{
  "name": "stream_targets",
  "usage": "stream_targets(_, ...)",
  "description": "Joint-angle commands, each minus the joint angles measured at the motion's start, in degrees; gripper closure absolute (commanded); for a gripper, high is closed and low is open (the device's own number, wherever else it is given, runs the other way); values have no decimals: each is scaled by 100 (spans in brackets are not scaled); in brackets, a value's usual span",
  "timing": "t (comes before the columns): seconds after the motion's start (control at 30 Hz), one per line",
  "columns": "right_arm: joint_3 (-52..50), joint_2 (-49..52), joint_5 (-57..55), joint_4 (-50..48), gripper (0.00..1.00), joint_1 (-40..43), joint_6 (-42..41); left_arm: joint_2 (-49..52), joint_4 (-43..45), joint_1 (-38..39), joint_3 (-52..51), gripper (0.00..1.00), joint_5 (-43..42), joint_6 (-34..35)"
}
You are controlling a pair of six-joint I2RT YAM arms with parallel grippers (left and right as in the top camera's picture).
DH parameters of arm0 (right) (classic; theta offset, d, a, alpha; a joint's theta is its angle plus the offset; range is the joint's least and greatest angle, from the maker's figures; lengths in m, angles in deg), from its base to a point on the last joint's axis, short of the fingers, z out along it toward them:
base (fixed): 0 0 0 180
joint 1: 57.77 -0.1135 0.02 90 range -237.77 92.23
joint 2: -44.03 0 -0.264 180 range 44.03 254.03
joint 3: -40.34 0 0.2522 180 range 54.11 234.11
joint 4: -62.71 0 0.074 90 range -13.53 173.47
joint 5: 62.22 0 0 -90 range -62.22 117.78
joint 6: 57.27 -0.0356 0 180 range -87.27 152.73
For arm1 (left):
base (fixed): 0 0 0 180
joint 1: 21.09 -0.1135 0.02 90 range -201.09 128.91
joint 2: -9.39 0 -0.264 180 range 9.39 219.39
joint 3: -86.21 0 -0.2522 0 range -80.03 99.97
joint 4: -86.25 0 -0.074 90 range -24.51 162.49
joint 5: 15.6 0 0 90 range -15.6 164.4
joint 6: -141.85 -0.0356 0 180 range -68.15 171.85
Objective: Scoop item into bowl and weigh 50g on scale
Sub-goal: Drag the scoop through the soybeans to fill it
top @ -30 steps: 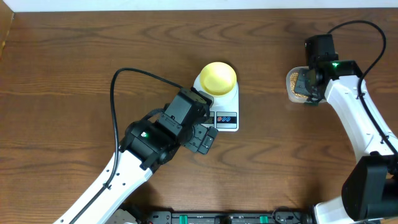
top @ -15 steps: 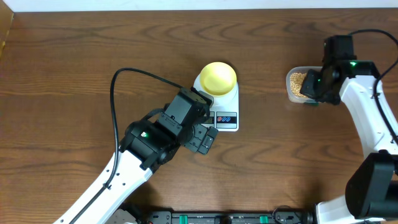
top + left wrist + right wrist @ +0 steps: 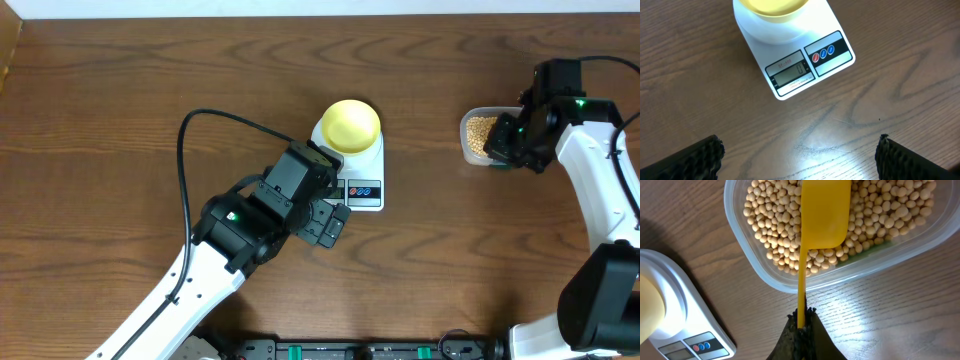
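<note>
While the left arm reached in diagonally from the counter's [image 3: 120,90] near-left edge, its left hand [image 3: 800,167] hung over bare wood just in front of the white digital scale [image 3: 790,47]. Its two black fingers [image 3: 702,157] were spread wide, at opposite lower corners of the wrist view, and held and touched nothing. The pale-yellow bowl [image 3: 351,123] sat on the scale's platform, and the display appeared to read zero beside the red and blue buttons. The right arm bent up along the counter's right side, with its wrist angled toward the clear plastic tub [image 3: 866,273], which stood well to the right of the scale. The right hand [image 3: 802,330] was pressed tight on the thin handle of the yellow scoop [image 3: 824,215], pinching it near the end. The scoop's broad end lay over the tan beans [image 3: 772,235], which filled the tub. No beans were visible in the bowl.
</note>
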Motion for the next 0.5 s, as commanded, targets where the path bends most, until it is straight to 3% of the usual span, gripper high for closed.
stream_targets(0.0, -42, 33, 308, 94, 99, 98, -57, 0, -11, -20, 129, 1, 13, -52)
stream_targets(0.47, -42, 33, 1427, 330, 99, 859, 730, 0, -11, -17, 129, 1, 13, -52)
